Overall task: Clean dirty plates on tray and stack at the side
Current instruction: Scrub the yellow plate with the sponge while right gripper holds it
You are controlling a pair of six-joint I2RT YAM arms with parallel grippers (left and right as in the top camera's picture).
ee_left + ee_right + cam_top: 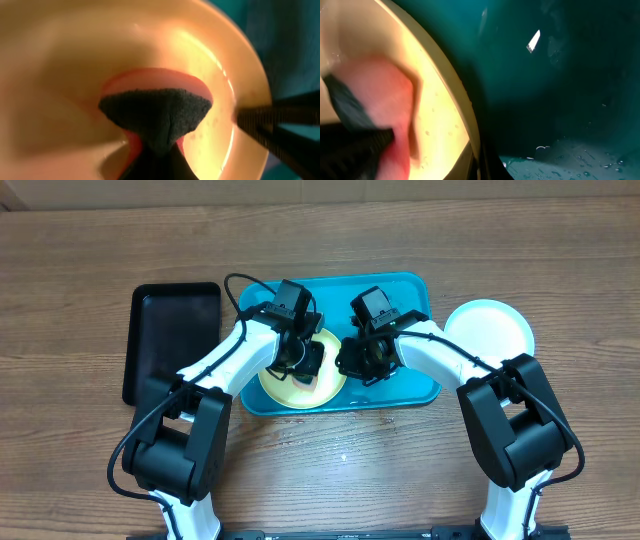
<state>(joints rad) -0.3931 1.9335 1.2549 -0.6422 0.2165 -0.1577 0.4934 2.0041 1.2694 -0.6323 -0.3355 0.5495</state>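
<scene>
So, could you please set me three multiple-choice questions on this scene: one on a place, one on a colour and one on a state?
1. Where is the white plate?
A. On the table, right of the blue tray.
B. Inside that tray.
C. Leaning upright against that tray.

2. What colour is the small tray at the left?
A. Red.
B. Black.
C. White.

3. What is the left hand doing?
A. Hanging open.
B. Holding a sponge against the yellow plate.
C. Lifting the white plate.

Answers:
1 A: the overhead view shows it on bare wood beside the blue tray.
2 B: it is black all over.
3 B: the left wrist view shows the sponge pressed on the yellow plate.
</scene>
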